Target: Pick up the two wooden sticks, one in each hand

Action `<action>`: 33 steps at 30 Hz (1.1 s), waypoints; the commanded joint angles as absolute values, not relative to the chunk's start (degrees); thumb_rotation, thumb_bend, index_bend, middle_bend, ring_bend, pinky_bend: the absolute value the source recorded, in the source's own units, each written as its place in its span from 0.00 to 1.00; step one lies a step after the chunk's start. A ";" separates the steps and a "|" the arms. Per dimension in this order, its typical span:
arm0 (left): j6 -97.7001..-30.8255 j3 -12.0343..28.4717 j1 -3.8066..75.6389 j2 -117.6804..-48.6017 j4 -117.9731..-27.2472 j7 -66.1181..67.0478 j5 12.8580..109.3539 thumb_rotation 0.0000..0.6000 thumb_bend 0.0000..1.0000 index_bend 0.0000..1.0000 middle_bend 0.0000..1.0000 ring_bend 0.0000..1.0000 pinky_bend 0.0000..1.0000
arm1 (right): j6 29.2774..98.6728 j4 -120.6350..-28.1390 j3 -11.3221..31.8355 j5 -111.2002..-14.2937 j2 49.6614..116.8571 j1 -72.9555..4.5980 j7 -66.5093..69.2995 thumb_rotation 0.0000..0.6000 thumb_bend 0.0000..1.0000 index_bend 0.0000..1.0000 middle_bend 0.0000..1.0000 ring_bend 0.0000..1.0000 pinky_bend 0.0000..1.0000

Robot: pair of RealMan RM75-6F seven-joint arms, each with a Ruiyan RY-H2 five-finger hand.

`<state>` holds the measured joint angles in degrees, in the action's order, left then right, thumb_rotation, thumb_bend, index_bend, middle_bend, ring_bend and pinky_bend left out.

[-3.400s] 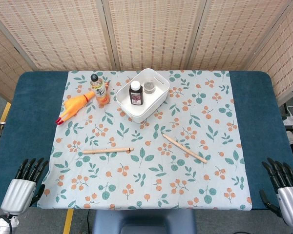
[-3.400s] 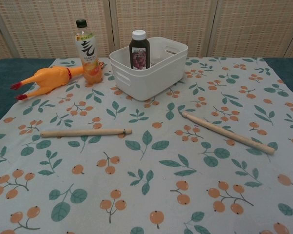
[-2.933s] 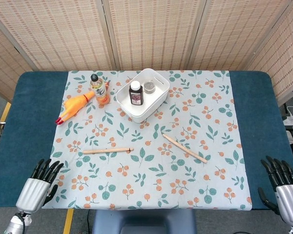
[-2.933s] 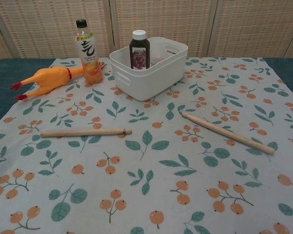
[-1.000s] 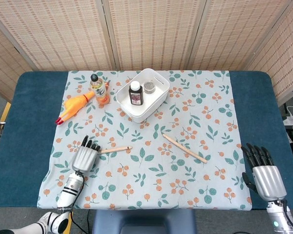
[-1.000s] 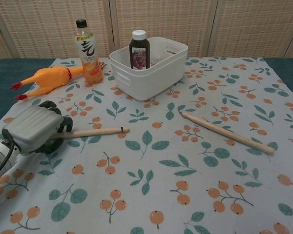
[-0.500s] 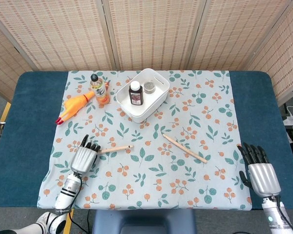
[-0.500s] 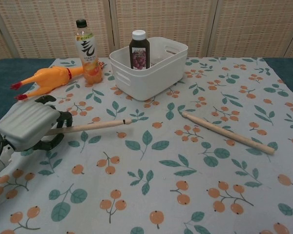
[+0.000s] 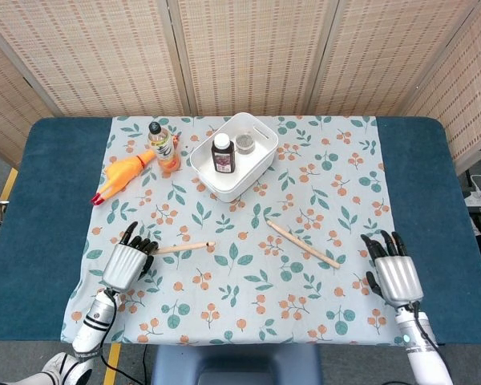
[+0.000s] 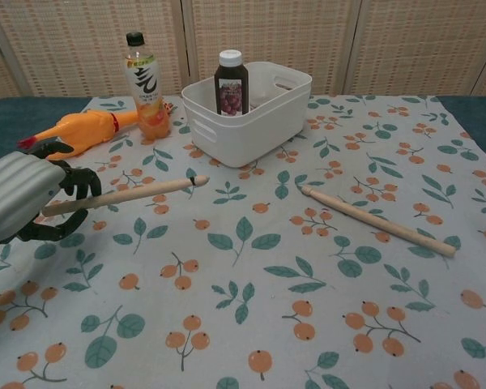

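Floral cloth [image 9: 248, 321] — left hand [image 9: 128, 263] grips one stick [image 10: 121, 195], right hand [image 9: 395, 275] spread, holding nothing.

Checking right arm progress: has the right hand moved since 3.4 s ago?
Yes. In the head view the right hand has shifted left and up the picture, from the blue table edge onto the floral cloth, toward the right stick, not touching it.

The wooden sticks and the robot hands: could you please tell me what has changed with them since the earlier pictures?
The left robot hand came in from the table's near edge, gripped the left wooden stick and raised it off the cloth. The right robot hand moved inward toward the right wooden stick, which has not moved. Bottle, rubber chicken and white bin stayed put.
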<state>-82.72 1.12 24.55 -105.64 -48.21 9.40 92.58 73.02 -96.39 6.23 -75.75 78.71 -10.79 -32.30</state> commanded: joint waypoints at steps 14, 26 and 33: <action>-83.47 1.05 23.89 -103.09 -49.11 5.84 92.72 1.00 0.56 0.80 0.84 0.46 0.16 | 69.19 -91.91 10.09 -60.08 93.15 -21.14 -51.39 1.00 0.36 0.21 0.30 0.00 0.00; -83.65 1.00 23.68 -102.74 -48.43 4.81 92.78 1.00 0.56 0.81 0.84 0.46 0.16 | 69.18 -87.64 9.79 -54.06 97.50 -24.97 -55.74 1.00 0.36 0.29 0.36 0.04 0.00; -83.27 0.58 23.69 -102.74 -48.10 5.17 93.07 1.00 0.56 0.81 0.85 0.46 0.15 | 70.29 -87.90 8.56 -53.06 97.84 -25.94 -57.50 1.00 0.36 0.36 0.40 0.07 0.00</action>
